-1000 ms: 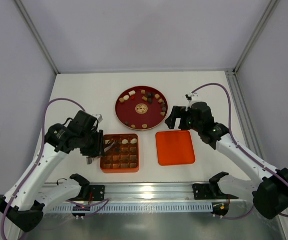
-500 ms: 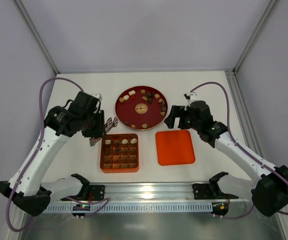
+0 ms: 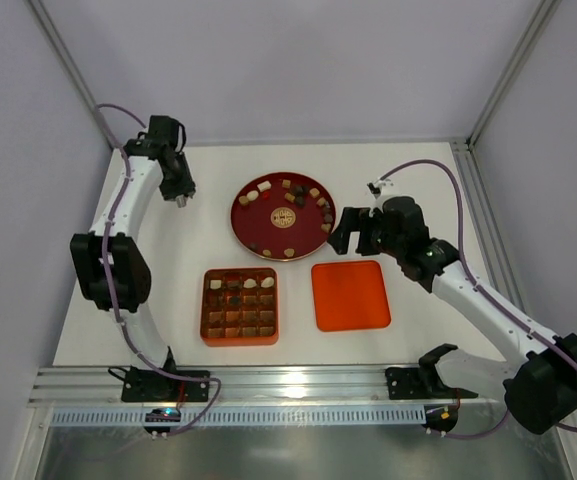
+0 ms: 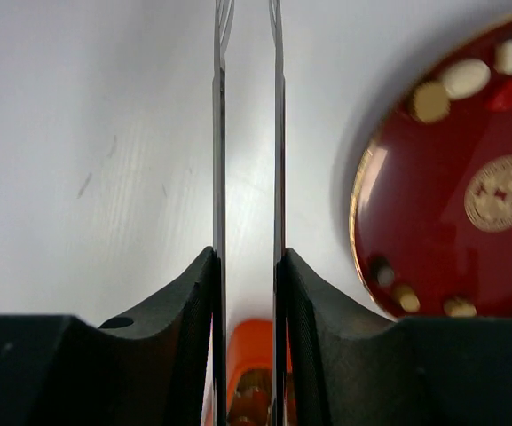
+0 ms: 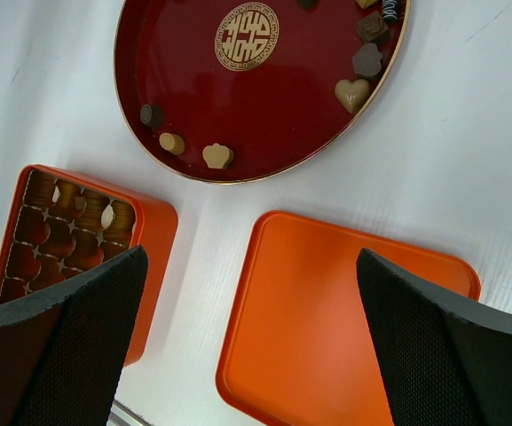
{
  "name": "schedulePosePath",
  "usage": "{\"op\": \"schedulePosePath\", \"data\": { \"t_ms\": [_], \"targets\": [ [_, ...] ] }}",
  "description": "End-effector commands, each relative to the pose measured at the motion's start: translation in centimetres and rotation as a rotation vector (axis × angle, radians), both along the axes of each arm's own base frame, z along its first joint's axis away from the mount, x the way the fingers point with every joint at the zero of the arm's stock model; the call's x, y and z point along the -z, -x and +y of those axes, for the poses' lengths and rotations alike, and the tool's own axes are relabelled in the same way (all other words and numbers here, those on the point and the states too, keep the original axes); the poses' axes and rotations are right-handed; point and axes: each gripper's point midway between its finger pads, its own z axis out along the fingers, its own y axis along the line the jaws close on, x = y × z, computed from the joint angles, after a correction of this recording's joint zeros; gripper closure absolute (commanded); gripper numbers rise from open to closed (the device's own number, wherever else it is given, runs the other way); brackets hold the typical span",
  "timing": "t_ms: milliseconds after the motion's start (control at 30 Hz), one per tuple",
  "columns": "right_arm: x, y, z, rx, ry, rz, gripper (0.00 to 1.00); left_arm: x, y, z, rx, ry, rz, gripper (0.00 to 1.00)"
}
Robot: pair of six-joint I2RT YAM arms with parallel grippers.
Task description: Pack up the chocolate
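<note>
Sitting nearest the arm bases, the orange box (image 3: 278,308) and the flat lid (image 3: 350,295) lie side by side. The lid is at the box's 3 o'clock, with a strip of white table (image 3: 158,300) between them. Some chocolate (image 3: 250,284) sits in the box's far row, cream and dark; the other cells are too small to read.

Beyond the lid, the right gripper (image 3: 346,232) hangs just beside the round red plate (image 3: 263,228), between 3 and 4 o'clock on the plate's rim. Its fingers (image 5: 60,346) are spread as wide as they go, holding and touching nothing. Its wrist view shows the lid, the box and the near half of the plate through the gap.

More chocolate lies loose on the plate, ringed from 9 o'clock over 12 to 4 o'clock, with three pieces near 6 o'clock.

Farthest back, at the plate's 9 o'clock and well apart from it, is the left gripper (image 3: 182,196). Two thin metal blades (image 4: 218,133) run out from its fingers, parallel and narrowly parted, with only bare table and a corner of the box in view between them.

Half a second ago this gripper hung just beside the box's far-left corner, and a second ago it was over the box's left side. It has since swung clear to the far left. The right gripper has barely shifted and stays fully spread.
</note>
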Motion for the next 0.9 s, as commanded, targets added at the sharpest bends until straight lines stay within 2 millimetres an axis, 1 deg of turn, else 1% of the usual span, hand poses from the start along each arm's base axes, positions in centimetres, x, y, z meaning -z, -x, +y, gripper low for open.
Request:
{"op": "schedulePosePath", "data": {
  "t_ms": [0, 33, 67, 100, 167, 233, 267, 300, 333, 400, 433, 500, 667, 867],
  "targets": [
    [-3.1, -0.1, -0.3, 0.005, -0.017, -0.083, 0.00, 1.9, -5.1, 4.0, -0.088, 0.002, -0.083, 0.66],
    [-3.2, 0.0, -0.4, 0.010, -0.020, -0.085, 0.00, 2.9, -5.5, 5.4, -0.124, -0.001, -0.071, 0.66],
    [-3.0, 0.2, -0.5, 0.012, -0.022, -0.080, 0.00, 3.7, -5.9, 5.7, -0.130, -0.005, -0.065, 0.67],
    [-2.9, 0.4, -0.5, 0.013, -0.026, -0.077, 0.00, 5.4, -6.3, 7.3, -0.166, -0.012, -0.047, 0.67],
    [-3.1, 0.7, -0.6, 0.015, -0.034, -0.083, 0.00, 6.8, -6.5, 8.4, -0.192, -0.033, -0.032, 0.66],
    [-2.9, 0.9, -0.8, 0.019, -0.031, -0.087, 0.00, 8.3, -6.6, 9.1, -0.202, -0.064, -0.001, 0.59],
    [-2.8, 0.9, -1.0, 0.024, -0.028, -0.086, 0.00, 8.8, -6.5, 9.6, -0.206, -0.093, 0.010, 0.58],
    [-2.5, 1.0, -1.0, 0.025, -0.025, -0.083, 0.00, 9.3, -6.3, 9.8, -0.206, -0.099, 0.024, 0.57],
    [-2.5, 1.1, -1.1, 0.025, -0.024, -0.081, 0.00, 10.2, -6.2, 9.9, -0.204, -0.106, 0.048, 0.50],
    [-2.1, 1.2, -1.0, 0.019, -0.025, -0.072, 0.00, 11.1, -5.8, 10.4, -0.211, -0.130, 0.074, 0.47],
    [-1.9, 1.3, -1.0, 0.017, -0.026, -0.068, 0.00, 11.8, -5.5, 10.4, -0.209, -0.132, 0.093, 0.42],
    [-1.6, 1.5, -1.0, 0.017, -0.023, -0.062, 0.00, 12.5, -5.1, 10.8, -0.213, -0.145, 0.115, 0.37],
    [-0.9, 1.7, -1.3, 0.023, -0.012, -0.053, 0.00, 14.9, -4.2, 10.8, -0.206, -0.149, 0.176, 0.34],
    [0.4, 2.0, -1.8, 0.038, 0.009, -0.031, 0.00, 16.5, -3.7, 10.5, -0.212, -0.133, 0.205, 0.30]
  ]
}}
